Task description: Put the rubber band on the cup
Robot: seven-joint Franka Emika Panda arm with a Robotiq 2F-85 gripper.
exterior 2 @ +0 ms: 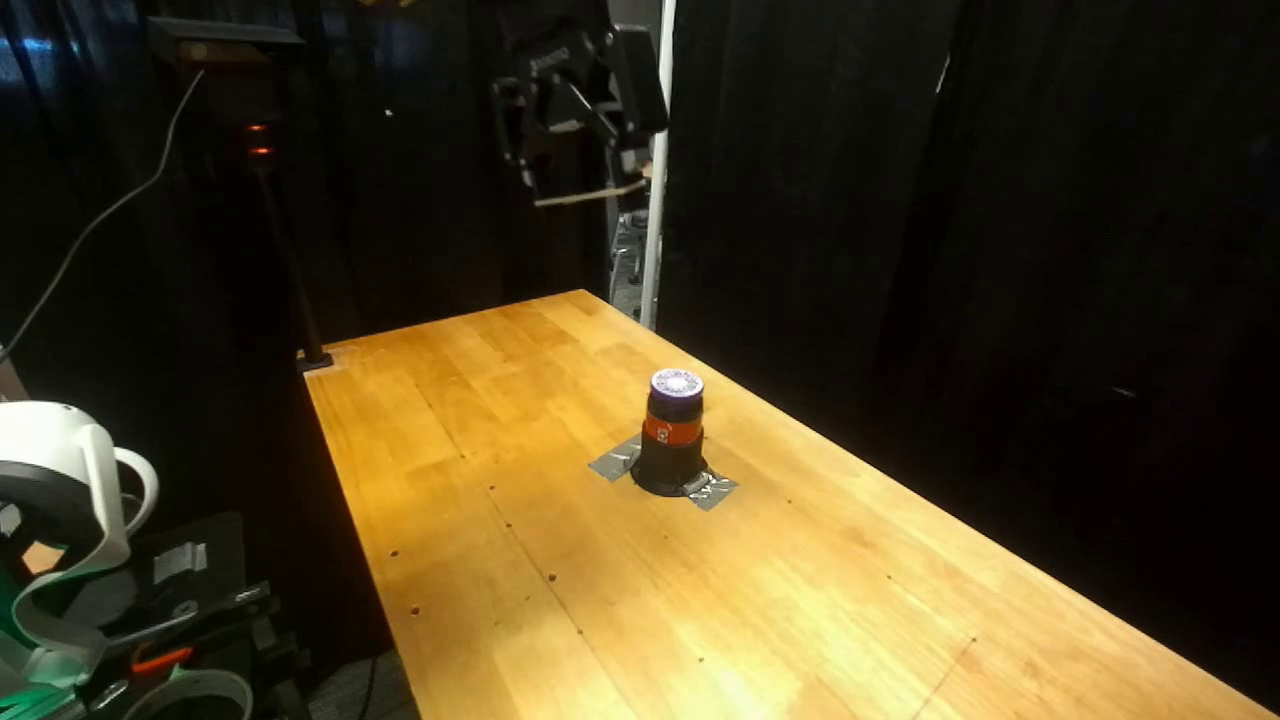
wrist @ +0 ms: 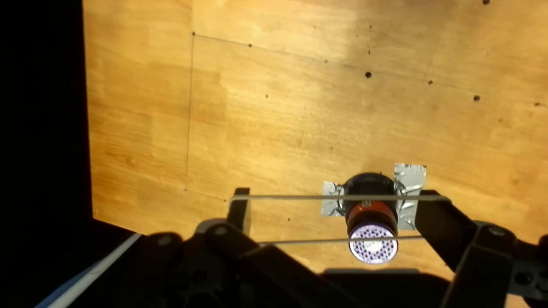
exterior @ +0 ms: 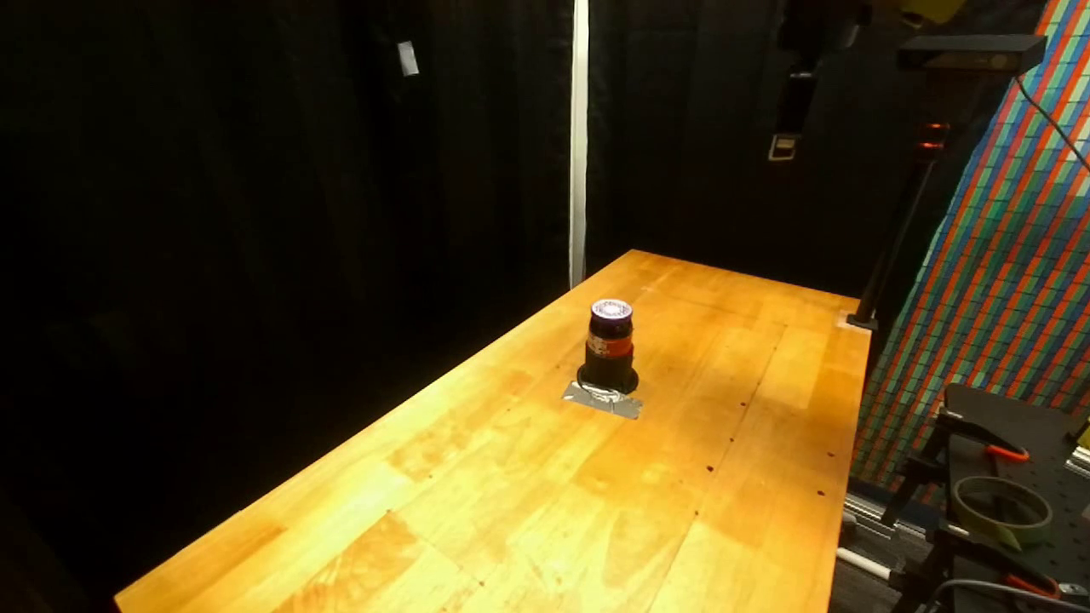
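Observation:
The cup is a short cylinder with an orange-red band, dark lower body and pale patterned top. It stands upright on the wooden table in both exterior views (exterior: 610, 347) (exterior 2: 672, 430) and the wrist view (wrist: 371, 218). My gripper (exterior 2: 590, 185) is open, high above the table and apart from the cup. In the wrist view my gripper (wrist: 334, 200) has its fingers wide apart. The pale rubber band (wrist: 291, 197) is stretched around both fingers as two parallel strands, which cross the cup in that view. The band also shows in an exterior view (exterior 2: 590, 196).
Grey tape (wrist: 412, 182) fixes the cup's dark base to the table (exterior: 511, 477). A thin stand (exterior 2: 290, 260) with a camera rises at a table corner. A tape roll (exterior: 1002, 511) lies on a dark surface beside the table. Black curtains surround the table.

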